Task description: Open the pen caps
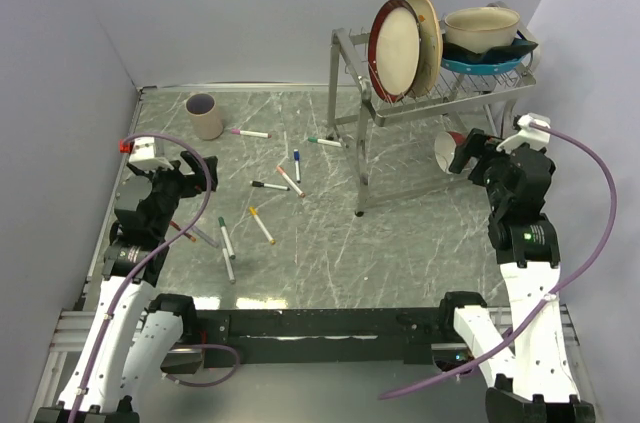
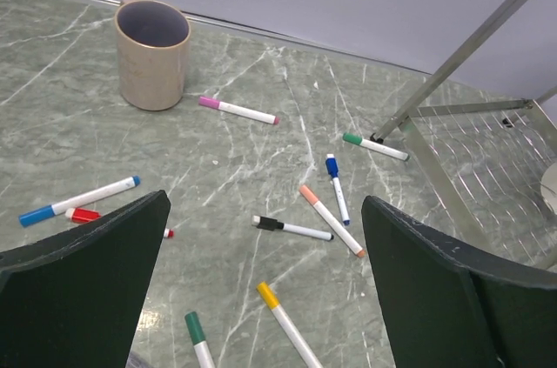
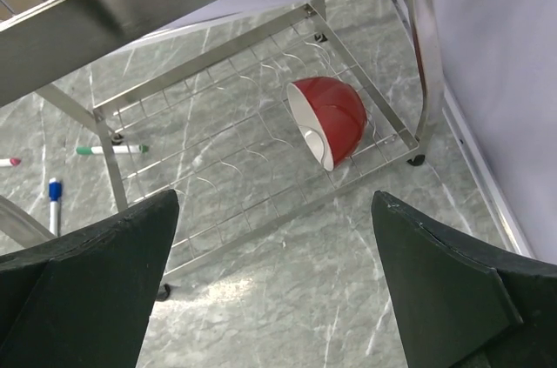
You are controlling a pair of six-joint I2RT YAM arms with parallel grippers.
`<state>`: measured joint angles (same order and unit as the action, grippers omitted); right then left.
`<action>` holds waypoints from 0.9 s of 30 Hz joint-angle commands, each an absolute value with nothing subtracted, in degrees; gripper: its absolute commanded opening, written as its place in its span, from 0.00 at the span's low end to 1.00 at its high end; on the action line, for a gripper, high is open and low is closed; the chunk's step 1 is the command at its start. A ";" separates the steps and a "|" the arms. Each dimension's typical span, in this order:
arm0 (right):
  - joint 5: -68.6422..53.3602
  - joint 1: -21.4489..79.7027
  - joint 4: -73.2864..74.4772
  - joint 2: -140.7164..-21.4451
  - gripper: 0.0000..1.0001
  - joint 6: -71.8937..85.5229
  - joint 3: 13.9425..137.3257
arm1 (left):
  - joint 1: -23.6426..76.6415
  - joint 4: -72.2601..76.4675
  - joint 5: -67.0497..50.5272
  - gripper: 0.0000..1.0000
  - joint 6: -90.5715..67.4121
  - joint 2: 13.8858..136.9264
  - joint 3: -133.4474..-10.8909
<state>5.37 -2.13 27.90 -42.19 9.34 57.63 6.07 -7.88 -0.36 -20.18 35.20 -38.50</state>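
Several thin white pens lie scattered on the green marble table (image 1: 330, 243), each with its cap on. In the left wrist view I see a pink cap (image 2: 207, 102), a green cap (image 2: 352, 137), a blue cap (image 2: 332, 166), a black cap (image 2: 270, 224) and a yellow cap (image 2: 268, 295). My left gripper (image 2: 265, 207) hangs open above them, touching none; from above it (image 1: 185, 175) sits at the table's left. My right gripper (image 3: 274, 203) is open and empty near the rack, at the right (image 1: 470, 155). A green-capped pen (image 3: 111, 150) lies to its left.
A beige cup (image 1: 205, 115) stands at the back left. A metal dish rack (image 1: 360, 158) at the back right carries plates (image 1: 398, 48) and a bowl (image 1: 482, 28). A red bowl (image 3: 328, 120) lies tilted on its lower shelf. Walls close in left and right.
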 commanded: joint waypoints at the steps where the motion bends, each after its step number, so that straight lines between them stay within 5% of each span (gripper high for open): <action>1: 2.83 -2.29 26.54 -40.96 1.00 8.62 56.61 | 5.89 -4.83 -4.03 0.99 -19.86 36.12 -39.46; 7: -24.97 -1.94 28.30 -39.29 1.00 -7.36 52.13 | 5.89 -10.52 -5.18 0.99 -24.94 40.60 -42.09; 15: -44.10 2.11 39.20 -39.72 1.00 -27.93 45.63 | 13.25 -19.95 -7.75 0.99 -31.46 47.37 -46.84; 27: -42.02 2.20 33.49 -42.28 1.00 -26.54 40.96 | 35.24 -17.58 13.52 0.99 -44.19 69.24 -47.90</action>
